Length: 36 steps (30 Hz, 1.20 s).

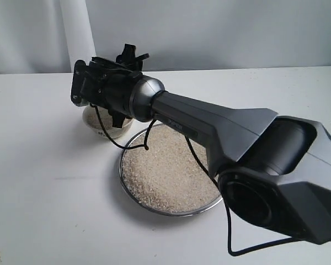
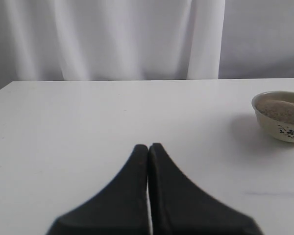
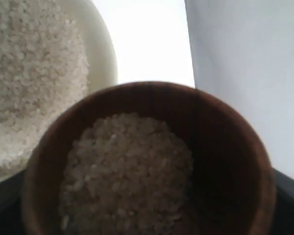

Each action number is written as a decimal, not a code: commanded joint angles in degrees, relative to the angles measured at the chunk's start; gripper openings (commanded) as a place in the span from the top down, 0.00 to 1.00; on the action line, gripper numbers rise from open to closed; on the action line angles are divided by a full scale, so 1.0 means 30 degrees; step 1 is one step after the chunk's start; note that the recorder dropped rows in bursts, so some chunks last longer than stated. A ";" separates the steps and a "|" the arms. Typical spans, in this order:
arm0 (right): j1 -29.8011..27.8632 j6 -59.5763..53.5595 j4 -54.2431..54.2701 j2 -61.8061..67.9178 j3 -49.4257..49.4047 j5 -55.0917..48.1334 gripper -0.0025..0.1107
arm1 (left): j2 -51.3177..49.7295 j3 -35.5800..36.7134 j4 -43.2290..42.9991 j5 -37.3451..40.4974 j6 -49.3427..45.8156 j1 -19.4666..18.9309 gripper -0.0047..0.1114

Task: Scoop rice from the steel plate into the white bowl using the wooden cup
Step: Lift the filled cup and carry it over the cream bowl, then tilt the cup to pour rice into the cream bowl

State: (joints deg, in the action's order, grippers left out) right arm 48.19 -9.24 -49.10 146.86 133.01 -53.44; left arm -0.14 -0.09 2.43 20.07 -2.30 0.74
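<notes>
The left claw (image 2: 148,147) sits low over the bare white table (image 2: 63,127), its fingers pressed together on nothing, with a pale curtain (image 2: 112,39) behind. Further right is the white bowl (image 2: 284,131), holding a mound of rice (image 2: 284,108). The right claw (image 1: 102,91) hangs directly above it and blocks part of it in the exterior view. It pinches the wooden cup (image 3: 225,147), which is partly full of grains. Beside the bowl is the steel plate (image 1: 121,174), covered in rice. A black cable (image 1: 127,144) and the long grey arm (image 1: 220,127) cross over it.
</notes>
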 commanded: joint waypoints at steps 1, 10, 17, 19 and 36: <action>0.0490 -0.0472 -0.2533 0.0303 0.0274 -0.0128 0.98 | 0.0048 0.0031 -0.0008 -0.0110 0.0074 0.0050 0.96; 0.1033 -0.0976 -0.5180 0.0899 0.0240 -0.0524 0.98 | 0.0048 0.0031 -0.0008 -0.0110 0.0074 0.0050 0.96; 0.1107 -0.1868 -0.6848 0.1328 0.0240 -0.0880 0.98 | 0.0048 0.0031 -0.0008 -0.0110 0.0074 0.0050 0.96; 0.1107 -0.2489 -0.6984 0.1328 0.0240 -0.0912 0.98 | 0.0048 0.0031 -0.0008 -0.0110 0.0074 0.0050 0.96; 0.1243 -0.6167 -0.8485 0.1448 0.0240 -0.0709 0.98 | 0.0048 0.0031 -0.0008 -0.0110 0.0074 0.0050 0.96</action>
State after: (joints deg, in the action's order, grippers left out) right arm 51.91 -25.82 -72.46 151.28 133.13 -55.34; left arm -0.14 -0.09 2.43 20.07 -2.30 0.74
